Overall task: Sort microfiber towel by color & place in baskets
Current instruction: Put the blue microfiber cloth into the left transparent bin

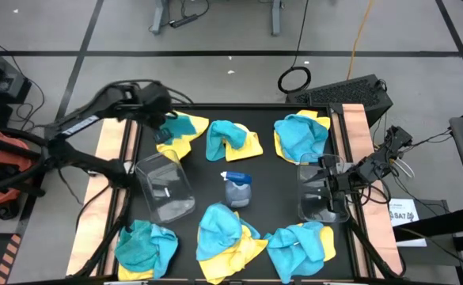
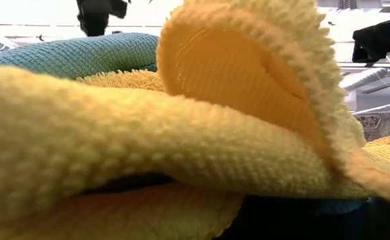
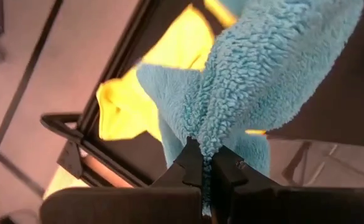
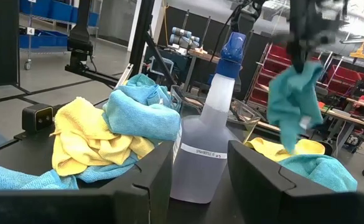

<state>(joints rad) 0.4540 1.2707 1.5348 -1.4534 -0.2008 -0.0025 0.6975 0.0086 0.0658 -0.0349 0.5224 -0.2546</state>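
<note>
The left gripper has its jaws pinched tight on a fuzzy teal towel, which hangs bunched above the yellow towel at the table's far left. The right gripper hovers half open, holding nothing, over the right clear basket. The left basket sits near the spray bottle.

Towel piles on the table: five, each mixing teal and yellow microfiber towels, plus a yellow towel alone. Clear baskets: two. Spray bottle: one. Robot arms: two.
</note>
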